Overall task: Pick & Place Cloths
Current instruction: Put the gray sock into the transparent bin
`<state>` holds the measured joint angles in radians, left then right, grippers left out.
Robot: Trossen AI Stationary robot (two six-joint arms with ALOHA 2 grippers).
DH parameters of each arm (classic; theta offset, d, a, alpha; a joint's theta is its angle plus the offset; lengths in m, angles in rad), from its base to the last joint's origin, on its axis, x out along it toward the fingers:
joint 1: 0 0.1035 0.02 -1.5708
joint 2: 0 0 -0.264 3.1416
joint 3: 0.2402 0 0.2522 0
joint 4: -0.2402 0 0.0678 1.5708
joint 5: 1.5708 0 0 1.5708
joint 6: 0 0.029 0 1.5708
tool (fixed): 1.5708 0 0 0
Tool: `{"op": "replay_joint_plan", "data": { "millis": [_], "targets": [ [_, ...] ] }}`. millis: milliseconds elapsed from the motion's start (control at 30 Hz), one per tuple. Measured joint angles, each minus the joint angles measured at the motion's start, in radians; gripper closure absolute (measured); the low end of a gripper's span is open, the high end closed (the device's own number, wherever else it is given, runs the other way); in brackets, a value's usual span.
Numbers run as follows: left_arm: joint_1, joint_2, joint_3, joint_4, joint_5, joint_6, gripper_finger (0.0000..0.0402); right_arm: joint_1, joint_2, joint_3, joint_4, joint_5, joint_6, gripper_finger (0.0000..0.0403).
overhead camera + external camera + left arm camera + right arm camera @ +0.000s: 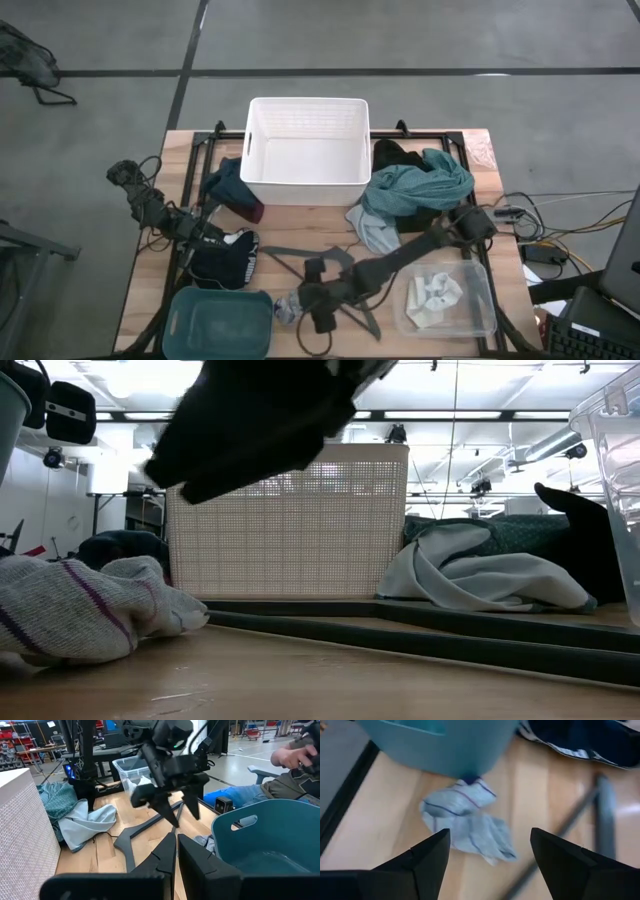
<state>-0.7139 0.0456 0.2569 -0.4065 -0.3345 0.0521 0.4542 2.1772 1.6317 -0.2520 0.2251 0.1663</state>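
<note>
A small white cloth with purple stripes (467, 822) lies crumpled on the wood beside a teal bin (220, 322); it also shows in the low view (80, 605). My right gripper (490, 845) hovers open above it, fingers pointing down (315, 305), touching nothing. My left gripper (175, 857) is shut and empty, beside the dark navy cloth with white print (225, 258). A teal cloth (420, 185) lies heaped over a black one (398, 155) right of the white basket (305, 150). A teal and maroon cloth (232, 192) lies at the basket's left. White pieces (432, 295) sit in a clear tub.
A thin grey hanger (300, 255) lies flat on the table between the arms, near the striped cloth. The clear tub (480, 300) stands at the near right. A pale-blue cloth (372, 228) trails from the teal heap. A person (290, 775) sits beyond the table's near edge.
</note>
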Motion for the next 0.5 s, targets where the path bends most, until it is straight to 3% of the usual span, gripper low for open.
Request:
{"op": "replay_joint_plan", "data": {
  "millis": [233,500],
  "targets": [
    [0.000,0.000,0.000,0.001,0.000,0.000,0.0378,-0.006,0.128,0.131,-0.059,-0.050,-0.016,0.0132],
    [0.000,0.000,0.000,0.001,0.000,0.000,0.0378,-0.014,0.241,0.301,-0.232,-0.087,-0.011,0.0191]
  ]
}}
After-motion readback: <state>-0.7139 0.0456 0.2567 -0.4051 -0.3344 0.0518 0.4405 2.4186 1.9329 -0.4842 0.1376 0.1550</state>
